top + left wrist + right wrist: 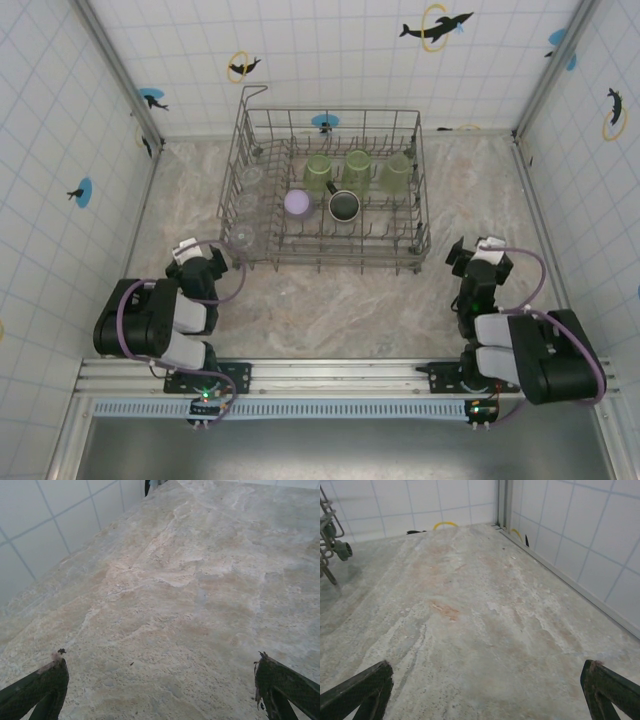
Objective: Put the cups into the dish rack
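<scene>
The grey wire dish rack (425,215) stands mid-table. Inside it, three light-green tumblers (357,165) line the back row. A lavender tumbler (298,203) and a black mug (344,205) sit in front of them. Clear glasses (244,208) fill the rack's left column. My left gripper (190,250) rests low near the rack's front left corner, open with nothing between its fingers (50,680). Off the front right corner, my right gripper (472,252) is likewise open over bare stone, fingers (607,685) wide apart. A corner of the rack (330,530) shows in the right wrist view.
The marble-look tabletop (340,300) runs between the rack and the arm bases. White tiled walls (60,150) enclose the left, right and back. A metal rail (330,375) carries both bases at the near edge.
</scene>
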Robot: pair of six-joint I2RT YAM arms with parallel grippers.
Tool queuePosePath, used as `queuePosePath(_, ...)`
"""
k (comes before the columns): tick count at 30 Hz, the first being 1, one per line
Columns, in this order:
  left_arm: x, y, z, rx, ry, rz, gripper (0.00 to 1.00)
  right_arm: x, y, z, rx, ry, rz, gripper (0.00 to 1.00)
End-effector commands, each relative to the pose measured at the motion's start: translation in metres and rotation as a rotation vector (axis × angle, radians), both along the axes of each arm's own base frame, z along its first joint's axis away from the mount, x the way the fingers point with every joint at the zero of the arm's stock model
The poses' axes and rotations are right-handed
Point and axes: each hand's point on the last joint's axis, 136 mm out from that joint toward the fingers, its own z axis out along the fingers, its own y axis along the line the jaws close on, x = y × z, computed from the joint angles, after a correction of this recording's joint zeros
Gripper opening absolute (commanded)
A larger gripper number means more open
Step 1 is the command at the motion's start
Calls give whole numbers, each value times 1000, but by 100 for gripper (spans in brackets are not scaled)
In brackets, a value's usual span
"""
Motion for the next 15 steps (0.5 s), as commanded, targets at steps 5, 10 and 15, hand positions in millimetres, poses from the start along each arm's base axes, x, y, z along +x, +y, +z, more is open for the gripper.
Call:
queuePosePath(5, -8, -8, 28, 28, -167, -75, 98, -24, -7, -10, 7, -40, -5, 99)
queuePosePath(10, -9, -7, 18, 18, -117, -61, 98, -20, 0, -14, 22, -25, 44, 99)
queuePosePath(15, -9, -8, 17, 17, -108, -65, 98, 1, 22, -24, -25, 35, 175, 100)
